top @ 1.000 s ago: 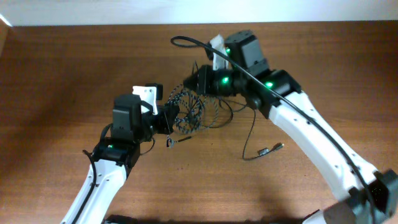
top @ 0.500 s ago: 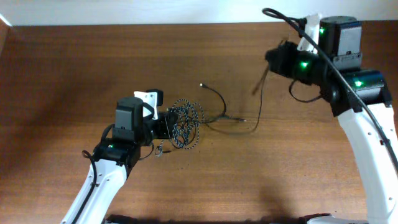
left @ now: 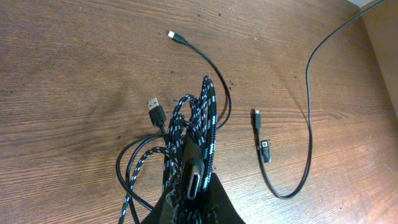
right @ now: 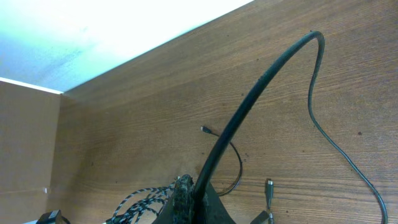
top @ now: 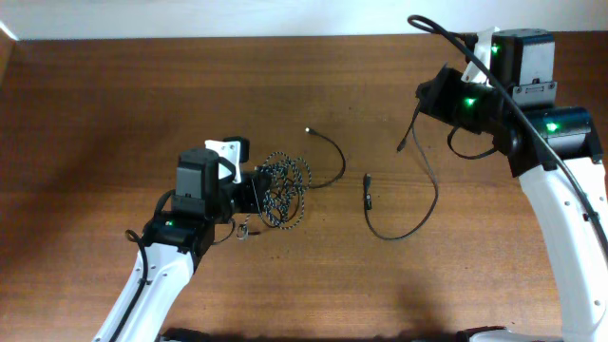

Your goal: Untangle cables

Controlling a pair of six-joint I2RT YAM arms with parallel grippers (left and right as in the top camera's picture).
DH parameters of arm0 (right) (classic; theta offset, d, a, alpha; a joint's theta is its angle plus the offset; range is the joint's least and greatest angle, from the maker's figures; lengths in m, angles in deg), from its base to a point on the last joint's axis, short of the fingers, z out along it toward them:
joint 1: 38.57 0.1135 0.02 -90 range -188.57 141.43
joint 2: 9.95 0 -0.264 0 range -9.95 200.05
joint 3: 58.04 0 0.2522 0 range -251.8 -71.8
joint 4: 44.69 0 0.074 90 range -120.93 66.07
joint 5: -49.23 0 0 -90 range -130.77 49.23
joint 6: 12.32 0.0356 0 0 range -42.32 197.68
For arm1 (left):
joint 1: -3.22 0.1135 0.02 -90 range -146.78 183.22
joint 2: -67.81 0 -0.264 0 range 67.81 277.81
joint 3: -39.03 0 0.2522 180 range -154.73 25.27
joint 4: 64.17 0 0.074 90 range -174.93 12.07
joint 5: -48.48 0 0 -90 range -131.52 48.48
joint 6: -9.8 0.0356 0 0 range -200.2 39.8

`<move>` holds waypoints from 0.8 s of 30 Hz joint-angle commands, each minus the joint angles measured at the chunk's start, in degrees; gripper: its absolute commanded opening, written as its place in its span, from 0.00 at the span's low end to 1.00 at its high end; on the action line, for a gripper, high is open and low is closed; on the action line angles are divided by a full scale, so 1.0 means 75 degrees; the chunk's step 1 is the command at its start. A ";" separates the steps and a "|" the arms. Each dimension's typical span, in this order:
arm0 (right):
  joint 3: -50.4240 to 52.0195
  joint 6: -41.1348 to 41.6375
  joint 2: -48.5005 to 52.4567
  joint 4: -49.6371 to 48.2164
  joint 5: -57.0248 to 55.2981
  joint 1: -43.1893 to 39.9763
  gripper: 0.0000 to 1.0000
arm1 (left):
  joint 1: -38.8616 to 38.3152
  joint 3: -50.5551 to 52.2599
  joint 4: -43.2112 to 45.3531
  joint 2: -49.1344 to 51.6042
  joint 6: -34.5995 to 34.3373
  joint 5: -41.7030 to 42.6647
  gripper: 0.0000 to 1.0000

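Overhead has the black cable [top: 418, 204] trailing loose across the surface [top: 114, 114], well apart from the braided bundle [top: 283, 188]. The right fingers [top: 429, 95] are closed on it near one end, and the left fingers [top: 249, 186] are clamped on the bundle. Both look light and floppy to me, the braid a bit stiffer and grippier. I'd grab near a plug, since mid-bundle loops will probably just drag everything along.

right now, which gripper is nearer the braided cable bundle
Left. The left gripper is clamped on the braided cable bundle itself; the right gripper is far across the table, holding the thin black cable.
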 commanded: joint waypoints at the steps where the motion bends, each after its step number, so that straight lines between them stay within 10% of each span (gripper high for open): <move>1: -0.0023 -0.0082 -0.0119 0.0087 -0.0093 -0.0029 0.04 | -0.0023 -0.0044 -0.0009 -0.0047 0.0058 0.0029 0.00; 24: -0.0003 -0.0082 0.0157 0.1253 -0.0117 -0.0015 0.04 | -0.0023 -0.0044 -0.0093 -0.0047 0.0003 0.0029 0.00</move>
